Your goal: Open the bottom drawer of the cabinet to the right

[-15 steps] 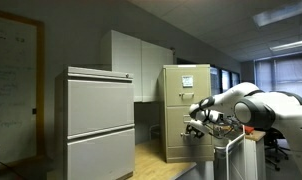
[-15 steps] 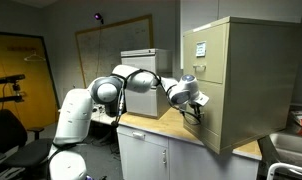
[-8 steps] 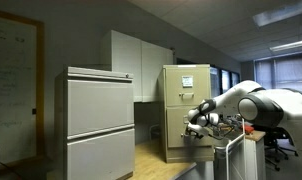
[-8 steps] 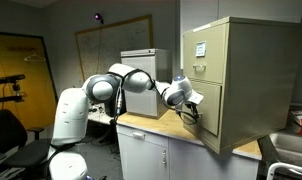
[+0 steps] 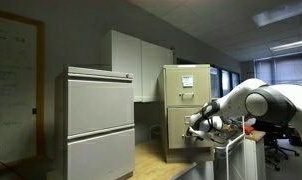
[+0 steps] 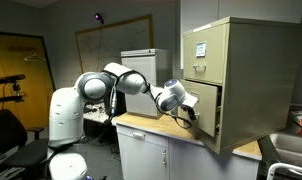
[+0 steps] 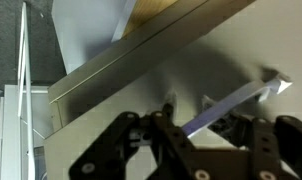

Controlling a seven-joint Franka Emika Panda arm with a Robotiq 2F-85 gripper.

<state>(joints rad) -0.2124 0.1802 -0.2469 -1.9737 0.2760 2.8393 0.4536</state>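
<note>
Hard to make out: gripper (image 6: 189, 112) small and dark in both exterior views, jaws indistinct against the drawer front.
Wrist view: dim and tilted; black fingers (image 7: 149, 140) set on either side of a pale handle (image 7: 241, 100); clamped on it or only around it, cannot tell.
Cut off: arm (image 5: 256, 105) cropped by the frame edge in an exterior view.
Bottom drawer (image 6: 202, 113): lowest front of the tan cabinet (image 6: 246, 80), which stands on a wooden counter (image 6: 151, 126); front a little proud of the body, dark gap behind.
Arm pose: reaching level from the white base, elbow raised, wrist bent toward the drawer front at handle height.
Above: upper drawer bearing a white paper sheet (image 6: 201, 47).
</note>
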